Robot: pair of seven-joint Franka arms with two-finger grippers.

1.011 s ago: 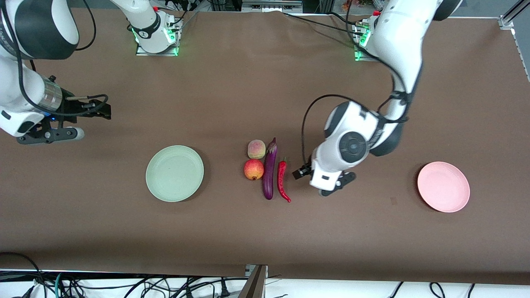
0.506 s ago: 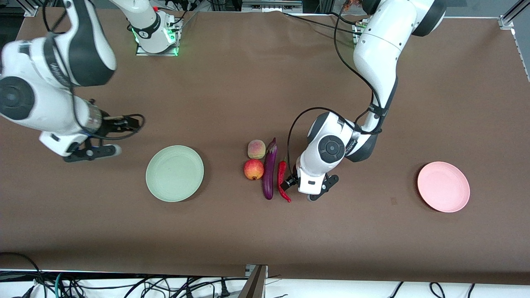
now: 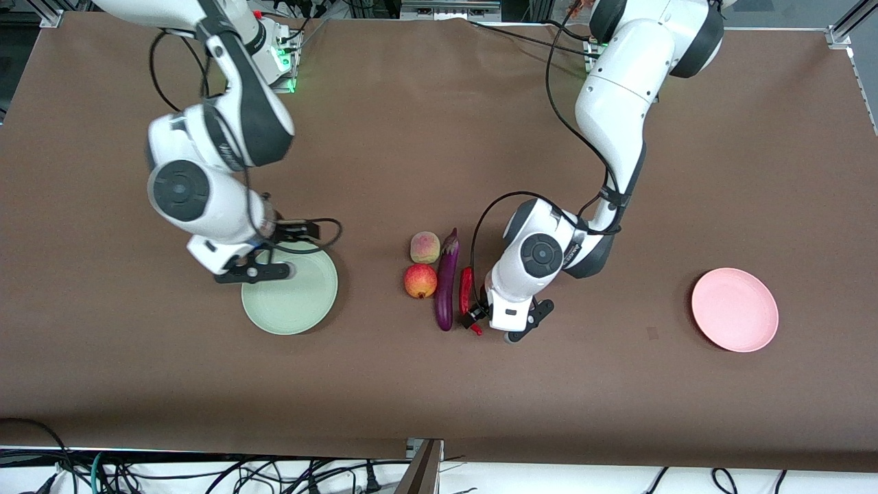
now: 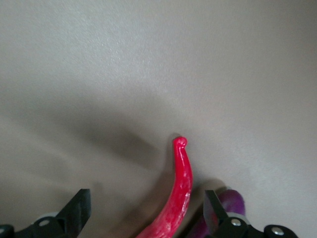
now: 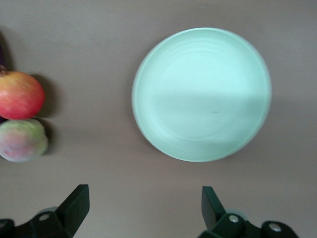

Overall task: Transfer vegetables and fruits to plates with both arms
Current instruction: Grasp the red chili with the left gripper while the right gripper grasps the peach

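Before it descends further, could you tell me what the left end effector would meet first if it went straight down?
Probably the chili: it lies between the open left end effector, though depth is unclear.

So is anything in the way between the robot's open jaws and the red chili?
Nothing visible is. The left gripper hangs right over the red chili pepper, jaws open on either side of it. The eggplant lies close beside the chili, toward the right arm's end, so one jaw may brush it.
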